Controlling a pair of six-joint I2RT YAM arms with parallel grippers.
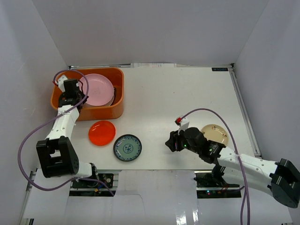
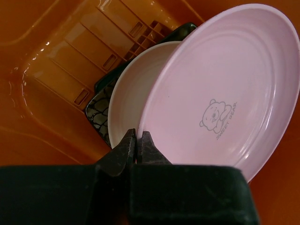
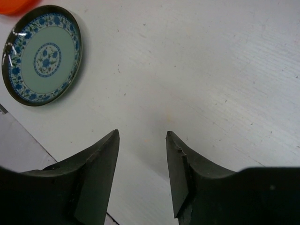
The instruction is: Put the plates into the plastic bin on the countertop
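Where pink plate (image 2: 225, 84) overlaps, cream plate (image 2: 129, 108) mostly hidden

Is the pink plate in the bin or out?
In. The pink plate lies within the walls of the orange bin, held by the left gripper over the cream plate.

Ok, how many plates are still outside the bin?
3: the orange-red plate just in front of the orange bin, the blue-green patterned plate to its right, and the beige plate far right, partly covered by the right arm.
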